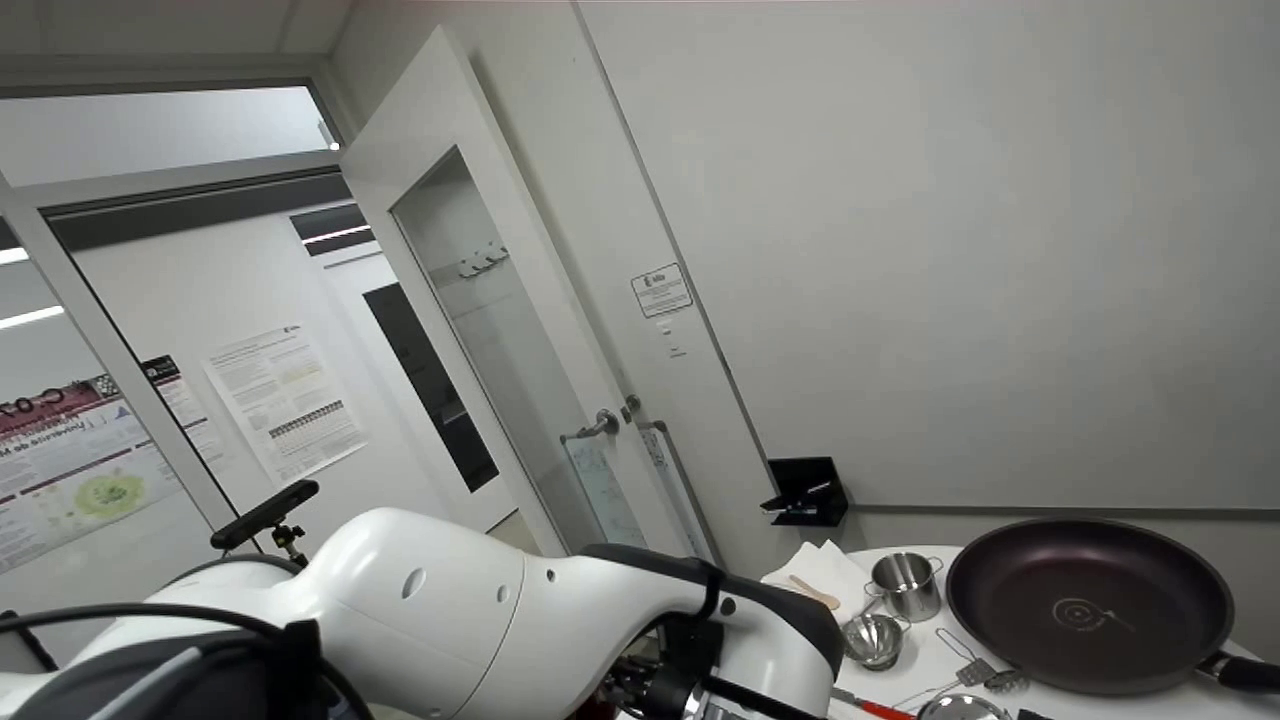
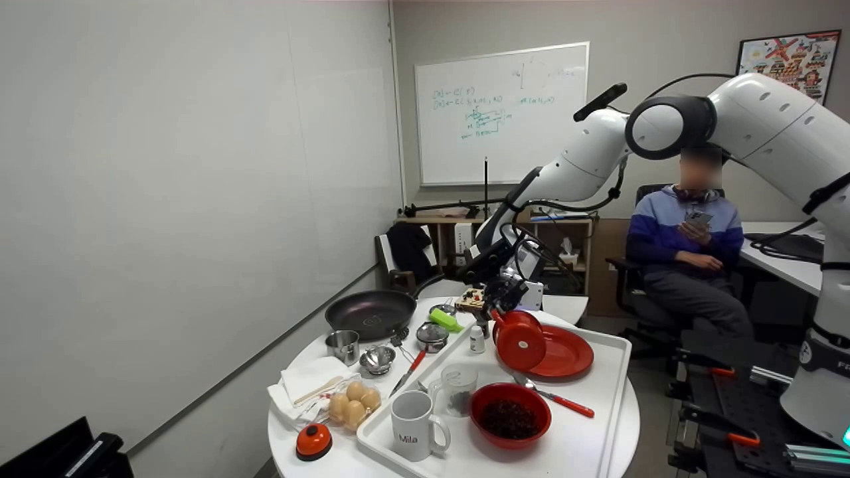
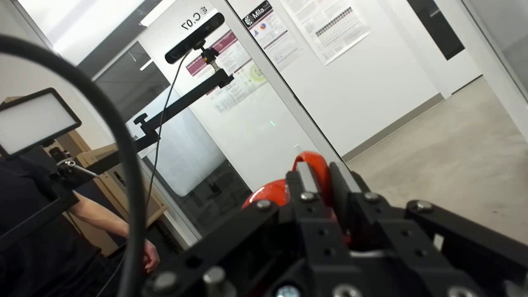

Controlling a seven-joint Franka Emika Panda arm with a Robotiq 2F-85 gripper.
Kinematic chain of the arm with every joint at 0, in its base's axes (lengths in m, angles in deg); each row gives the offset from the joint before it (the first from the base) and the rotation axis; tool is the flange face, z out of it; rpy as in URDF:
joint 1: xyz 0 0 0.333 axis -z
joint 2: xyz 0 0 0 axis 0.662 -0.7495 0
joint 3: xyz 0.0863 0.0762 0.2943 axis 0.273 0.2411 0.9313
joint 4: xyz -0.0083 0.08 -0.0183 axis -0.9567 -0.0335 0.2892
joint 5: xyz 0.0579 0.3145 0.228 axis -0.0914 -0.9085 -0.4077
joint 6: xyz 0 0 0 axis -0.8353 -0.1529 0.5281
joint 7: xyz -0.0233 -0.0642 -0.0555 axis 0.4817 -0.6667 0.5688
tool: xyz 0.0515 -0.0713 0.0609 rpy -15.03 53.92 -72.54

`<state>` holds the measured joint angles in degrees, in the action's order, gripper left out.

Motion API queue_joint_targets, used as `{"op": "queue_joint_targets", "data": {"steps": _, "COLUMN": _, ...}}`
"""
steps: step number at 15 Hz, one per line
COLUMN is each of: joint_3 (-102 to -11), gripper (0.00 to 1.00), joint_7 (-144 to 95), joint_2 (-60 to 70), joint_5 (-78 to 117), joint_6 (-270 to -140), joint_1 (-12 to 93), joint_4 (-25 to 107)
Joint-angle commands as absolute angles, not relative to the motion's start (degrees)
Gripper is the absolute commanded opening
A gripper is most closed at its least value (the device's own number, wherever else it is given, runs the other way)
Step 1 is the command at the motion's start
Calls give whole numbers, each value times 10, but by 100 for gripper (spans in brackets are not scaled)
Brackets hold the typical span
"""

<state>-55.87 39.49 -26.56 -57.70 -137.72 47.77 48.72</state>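
My gripper [image 3: 324, 171] is shut on the handle of a red mug [image 3: 268, 194], the curved handle passing between its pads. In an exterior view the mug [image 2: 522, 346] hangs tipped over, its round base turned toward the camera. Behind and below it lies a red plate [image 2: 572, 355] on a white tray [image 2: 584, 425]. Whether the mug touches the plate cannot be told. In front of the mug is a red bowl [image 2: 511, 441] with dark bits inside. A spoon with a red handle [image 2: 572, 405] rests between plate and bowl. The mug's mouth is hidden from view.
On the tray stand a white mug [image 2: 410, 425], a clear cup [image 2: 458, 382] and a small white bottle [image 2: 477, 340]. Beside the tray are a large dark pan [image 2: 372, 312], a steel pot [image 2: 343, 346], eggs [image 2: 355, 401] and an orange bell [image 2: 313, 441]. A person [image 2: 684, 245] sits behind.
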Motion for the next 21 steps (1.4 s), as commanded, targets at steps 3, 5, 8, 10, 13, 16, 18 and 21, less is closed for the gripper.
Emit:
{"op": "queue_joint_targets", "data": {"steps": 3, "joint_3": -553, "gripper": 9, "joint_7": 435, "joint_2": -311, "joint_5": -602, "joint_6": -1322, "joint_1": 476, "joint_4": 436}}
{"op": "queue_joint_targets", "data": {"steps": 5, "joint_3": -553, "gripper": 9, "joint_7": 439, "joint_2": -317, "joint_5": -607, "joint_6": -1317, "joint_1": 475, "joint_4": 429}}
{"op": "queue_joint_targets", "data": {"steps": 8, "joint_3": -559, "gripper": 9, "joint_7": 428, "joint_2": -312, "joint_5": -606, "joint_6": -1336, "joint_1": 468, "joint_4": 433}}
{"op": "queue_joint_targets", "data": {"steps": 10, "joint_3": -569, "gripper": 9, "joint_7": 423, "joint_2": -299, "joint_5": -600, "joint_6": -1364, "joint_1": 457, "joint_4": 442}}
{"op": "queue_joint_targets", "data": {"steps": 13, "joint_3": -590, "gripper": 8, "joint_7": 434, "joint_2": -273, "joint_5": -575, "joint_6": -1444, "joint_1": 427, "joint_4": 457}}
{"op": "queue_joint_targets", "data": {"steps": 16, "joint_3": -599, "gripper": 8, "joint_7": 450, "joint_2": -259, "joint_5": -545, "joint_6": -1519, "joint_1": 399, "joint_4": 463}}
{"op": "queue_joint_targets", "data": {"steps": 18, "joint_3": -602, "gripper": 8, "joint_7": 466, "joint_2": -248, "joint_5": -518, "joint_6": -1567, "joint_1": 380, "joint_4": 467}}
{"op": "queue_joint_targets", "data": {"steps": 21, "joint_3": -603, "gripper": 8, "joint_7": 488, "joint_2": -230, "joint_5": -473, "joint_6": -1642, "joint_1": 354, "joint_4": 479}}
